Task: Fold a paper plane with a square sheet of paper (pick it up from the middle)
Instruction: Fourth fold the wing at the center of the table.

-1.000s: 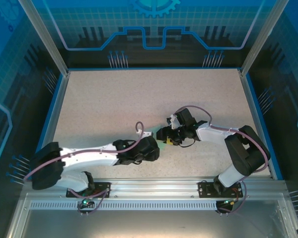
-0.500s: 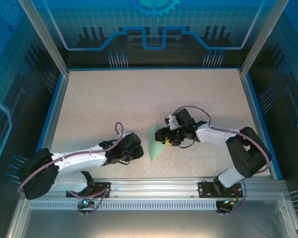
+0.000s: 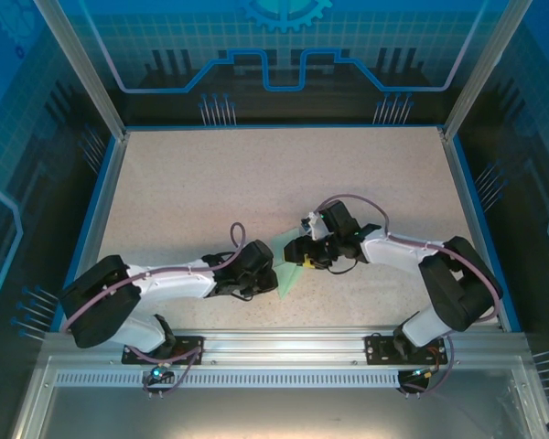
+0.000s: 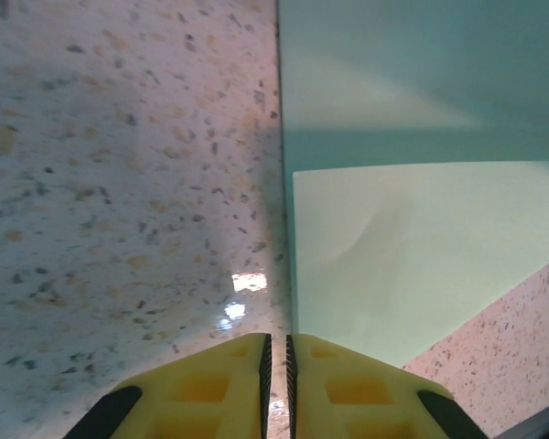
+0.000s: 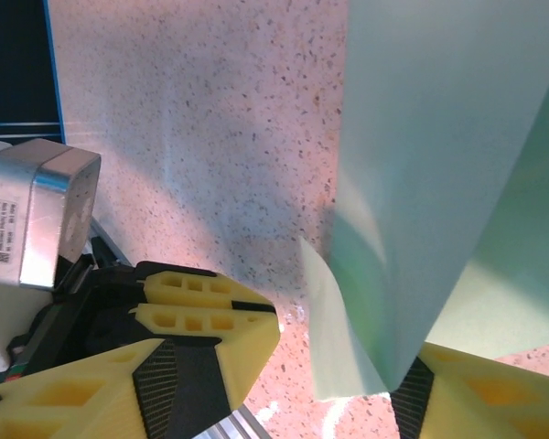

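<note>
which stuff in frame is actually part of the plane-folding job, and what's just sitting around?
Job:
- partly folded pale mint-green paper sheet
- left tool
- right tool

Just there:
- speckled beige table top
- aluminium frame rail
- blue-lit enclosure walls

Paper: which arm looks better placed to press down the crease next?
Left, probably. The left gripper is shut, its tips right at the straight edge of the paper. The right gripper is open, fingers either side of a raised flap, so it seems to be steadying instead.
</note>
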Controlling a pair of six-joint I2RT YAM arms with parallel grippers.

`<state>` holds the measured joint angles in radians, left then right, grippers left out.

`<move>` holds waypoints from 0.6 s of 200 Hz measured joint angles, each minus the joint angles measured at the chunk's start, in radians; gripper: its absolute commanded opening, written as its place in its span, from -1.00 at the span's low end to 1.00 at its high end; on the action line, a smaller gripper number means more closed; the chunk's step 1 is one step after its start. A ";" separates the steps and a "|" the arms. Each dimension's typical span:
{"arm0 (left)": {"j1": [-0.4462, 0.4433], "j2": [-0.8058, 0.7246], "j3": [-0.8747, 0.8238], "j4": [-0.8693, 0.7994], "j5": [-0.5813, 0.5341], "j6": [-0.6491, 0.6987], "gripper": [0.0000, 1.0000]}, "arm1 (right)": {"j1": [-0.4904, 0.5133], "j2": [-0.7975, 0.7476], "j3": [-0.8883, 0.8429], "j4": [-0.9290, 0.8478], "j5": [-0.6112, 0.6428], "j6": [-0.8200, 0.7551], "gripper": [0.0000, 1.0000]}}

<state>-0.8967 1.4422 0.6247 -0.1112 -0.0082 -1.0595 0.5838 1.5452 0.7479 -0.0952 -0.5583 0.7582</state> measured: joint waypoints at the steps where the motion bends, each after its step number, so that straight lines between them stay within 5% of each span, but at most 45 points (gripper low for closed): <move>1: 0.000 0.001 0.001 0.000 0.001 0.000 -0.69 | 0.000 0.001 0.000 0.000 0.000 0.001 0.17; 120: -0.051 0.103 0.083 -0.072 0.039 0.075 -0.57 | 0.011 0.064 0.031 -0.009 0.008 -0.019 -0.19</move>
<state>-0.9478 1.5448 0.7074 -0.1833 0.0303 -0.9848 0.5953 1.6096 0.7792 -0.1043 -0.5507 0.7391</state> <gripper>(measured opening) 0.223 0.416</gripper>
